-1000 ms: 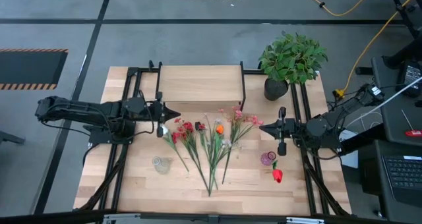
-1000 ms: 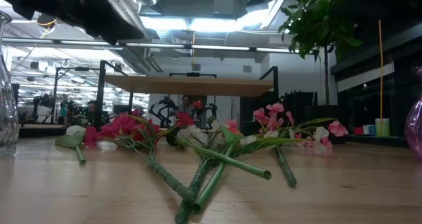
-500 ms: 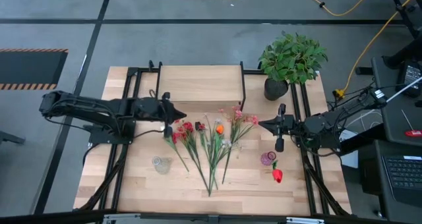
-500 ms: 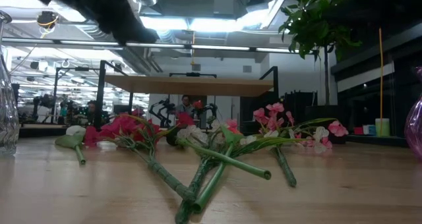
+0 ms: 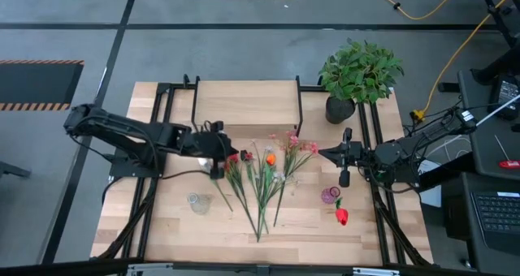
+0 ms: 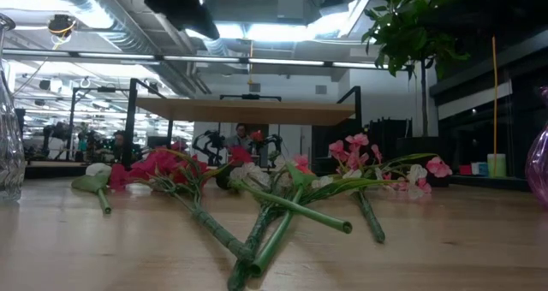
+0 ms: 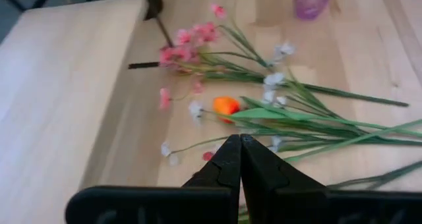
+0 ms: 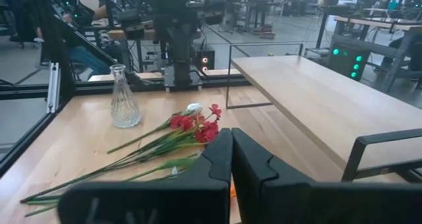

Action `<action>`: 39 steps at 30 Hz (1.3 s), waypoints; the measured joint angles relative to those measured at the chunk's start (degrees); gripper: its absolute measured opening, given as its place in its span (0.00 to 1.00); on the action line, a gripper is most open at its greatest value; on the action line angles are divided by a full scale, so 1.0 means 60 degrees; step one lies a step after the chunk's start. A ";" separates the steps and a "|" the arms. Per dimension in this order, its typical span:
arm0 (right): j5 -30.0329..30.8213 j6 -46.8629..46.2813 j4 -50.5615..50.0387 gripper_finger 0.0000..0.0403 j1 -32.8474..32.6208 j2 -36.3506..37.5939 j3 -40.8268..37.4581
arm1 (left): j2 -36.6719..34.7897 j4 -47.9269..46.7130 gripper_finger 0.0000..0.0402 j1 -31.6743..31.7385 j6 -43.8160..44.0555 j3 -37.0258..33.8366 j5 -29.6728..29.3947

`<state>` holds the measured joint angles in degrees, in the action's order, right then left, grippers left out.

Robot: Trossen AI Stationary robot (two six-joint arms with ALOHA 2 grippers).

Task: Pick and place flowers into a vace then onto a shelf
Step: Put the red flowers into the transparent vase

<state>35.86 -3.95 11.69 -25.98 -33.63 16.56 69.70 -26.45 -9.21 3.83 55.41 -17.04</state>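
Main risk: flowers (image 5: 262, 177) lie fanned and overlapping on the table in front of the shelf (image 5: 246, 102), stems crossing, so a pinch could drag neighbours or take several at once. Left gripper (image 5: 230, 153) is closed and empty, high over the red blooms on the bunch's left edge; it must open first or it shoves them. Right gripper (image 5: 324, 154) waits closed, right of the bunch. Clear vase (image 5: 197, 201) sits near-left of the stems, easy to knock. Low view cuts both vases at the edges; which stem is targeted, cannot tell.

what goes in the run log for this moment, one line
left gripper: shut, over the flowers | right gripper: shut, waiting at table's right | clear vase: empty | shelf: bare
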 joint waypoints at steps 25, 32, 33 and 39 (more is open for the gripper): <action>-0.0506 0.0026 -0.0576 0.02 0.0000 0.0004 -0.0006 | 0.4038 -0.6645 0.01 -0.0704 0.6312 0.5268 0.1118; -0.0504 0.0474 -0.0793 0.02 0.0000 0.0004 -0.0011 | 0.5084 -0.7008 0.00 -0.1226 0.7394 0.6180 0.1336; -0.0509 0.0538 -0.0823 0.02 0.0000 0.0003 -0.0011 | 0.5186 -0.7003 0.01 -0.1260 0.7781 0.6200 0.1287; -0.0506 0.0756 -0.0942 0.02 0.0000 0.0002 -0.0011 | 0.5628 -0.6999 0.00 -0.1406 0.9934 0.6194 0.1282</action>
<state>32.82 0.59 6.04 -25.98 -33.62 16.49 103.46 -68.45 -17.65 63.44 92.58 -9.34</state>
